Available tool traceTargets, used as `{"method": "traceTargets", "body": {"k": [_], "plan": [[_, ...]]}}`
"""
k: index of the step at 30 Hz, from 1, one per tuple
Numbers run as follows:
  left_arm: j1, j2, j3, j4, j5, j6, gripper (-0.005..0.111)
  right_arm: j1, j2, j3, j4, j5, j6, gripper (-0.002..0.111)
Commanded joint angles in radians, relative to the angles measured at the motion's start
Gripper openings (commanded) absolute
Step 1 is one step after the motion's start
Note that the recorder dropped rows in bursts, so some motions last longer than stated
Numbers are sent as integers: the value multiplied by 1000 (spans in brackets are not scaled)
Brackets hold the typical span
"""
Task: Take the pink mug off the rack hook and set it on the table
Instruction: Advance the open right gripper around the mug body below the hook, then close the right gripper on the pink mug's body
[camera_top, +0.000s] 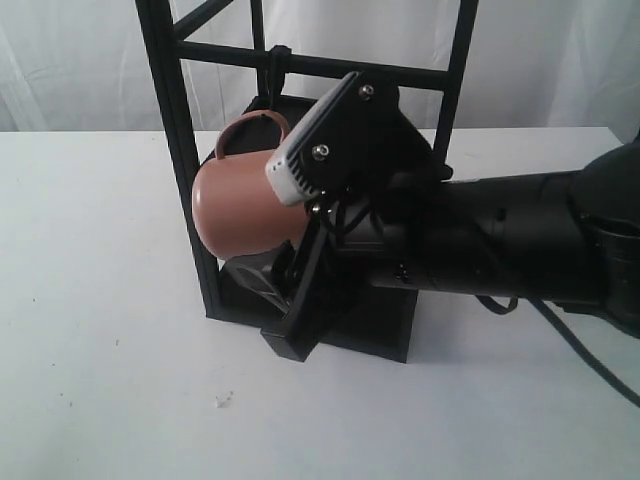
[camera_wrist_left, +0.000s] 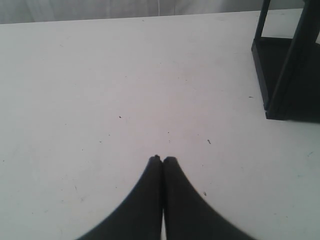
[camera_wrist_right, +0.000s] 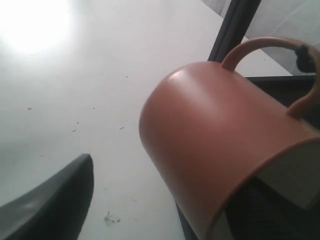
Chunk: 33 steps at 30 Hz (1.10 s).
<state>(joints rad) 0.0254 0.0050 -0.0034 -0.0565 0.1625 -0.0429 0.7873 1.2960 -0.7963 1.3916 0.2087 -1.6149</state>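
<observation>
Pink mug (camera_top: 235, 205) hung tilted on the rack hook (camera_top: 270, 85), right gripper (camera_top: 266, 305) spread open at its 5 o'clock, left gripper (camera_wrist_left: 162, 159) pinched shut.

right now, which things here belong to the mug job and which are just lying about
Job:
pink mug, hanging tilted
rack hook
table

Lying about:
white scrap on the table
rack base
left tool, shut over bare table
</observation>
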Motion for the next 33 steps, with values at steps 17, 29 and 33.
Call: {"method": "traceTargets", "body": {"k": [17, 29, 33], "plan": [[2, -5, 3, -2, -4, -3, 0, 3, 23, -46, 73, 0, -3, 66], [2, -5, 3, -2, -4, -3, 0, 3, 93, -91, 98, 11, -3, 66], [2, -5, 3, -2, -4, -3, 0, 3, 93, -91, 98, 11, -3, 66]]}}
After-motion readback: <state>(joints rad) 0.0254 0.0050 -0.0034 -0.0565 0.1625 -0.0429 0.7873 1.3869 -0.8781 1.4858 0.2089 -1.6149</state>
